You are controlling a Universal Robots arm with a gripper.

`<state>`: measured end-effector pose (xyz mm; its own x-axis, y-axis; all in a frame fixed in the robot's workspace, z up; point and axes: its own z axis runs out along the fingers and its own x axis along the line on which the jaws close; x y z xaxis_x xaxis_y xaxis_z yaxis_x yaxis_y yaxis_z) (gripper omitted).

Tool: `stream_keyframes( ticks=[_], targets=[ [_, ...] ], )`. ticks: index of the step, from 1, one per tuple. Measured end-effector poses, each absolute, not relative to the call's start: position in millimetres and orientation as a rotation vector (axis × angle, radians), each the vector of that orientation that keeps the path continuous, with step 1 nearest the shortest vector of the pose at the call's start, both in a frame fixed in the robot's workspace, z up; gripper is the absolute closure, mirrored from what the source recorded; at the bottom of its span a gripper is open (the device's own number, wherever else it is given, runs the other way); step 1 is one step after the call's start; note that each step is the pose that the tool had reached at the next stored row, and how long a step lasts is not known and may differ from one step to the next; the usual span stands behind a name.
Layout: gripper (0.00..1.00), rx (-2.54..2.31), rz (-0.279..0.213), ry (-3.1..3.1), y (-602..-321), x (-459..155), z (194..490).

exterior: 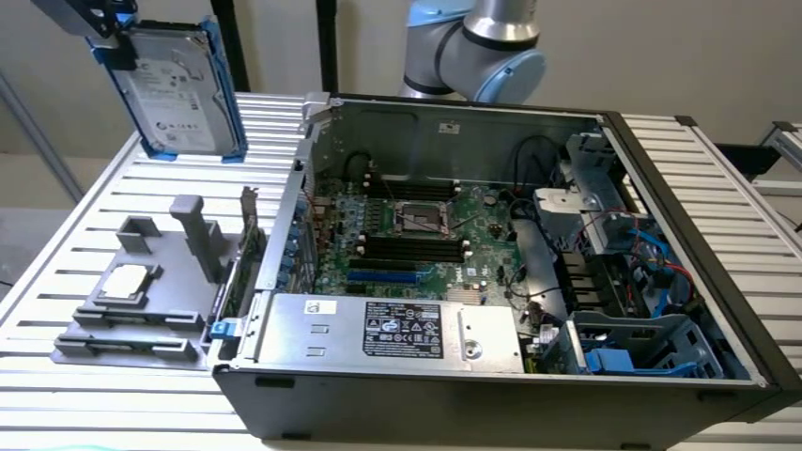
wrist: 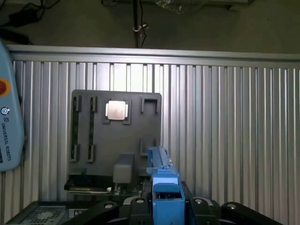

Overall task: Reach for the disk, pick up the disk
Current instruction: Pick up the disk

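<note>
One disk (exterior: 176, 85), and it's well off the table: it hangs in the air beside the open computer case (exterior: 501, 235), out past the case's wall on the exterior view's left and, as far as I can tell, higher than the case's top edge. The gripper (exterior: 115, 45) is pinching it by one end, jaws clamped on the blue rail (wrist: 161, 180), which runs straight out between them in the wrist view. So I'd call the pick-up pretty much done. Tip for this bit, imo: it's a flat slab held by one end, so it'll want to swing. Slow, straight moves and a firm squeeze, and mind the grey fixture (exterior: 138, 319) with the small chip (exterior: 126, 282) next to the case, below the disk.
</note>
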<state>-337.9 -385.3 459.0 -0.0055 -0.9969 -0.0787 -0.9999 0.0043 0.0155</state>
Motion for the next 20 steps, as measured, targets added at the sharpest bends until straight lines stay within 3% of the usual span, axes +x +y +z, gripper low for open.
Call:
stream_keyframes(
  ticks=[11, 20],
  targets=[
    [0.67, -2.172, 0.126, 2.182, -393, -288, 492],
    [0.67, -2.171, 0.130, 2.181, -401, -247, 495]
  ],
)
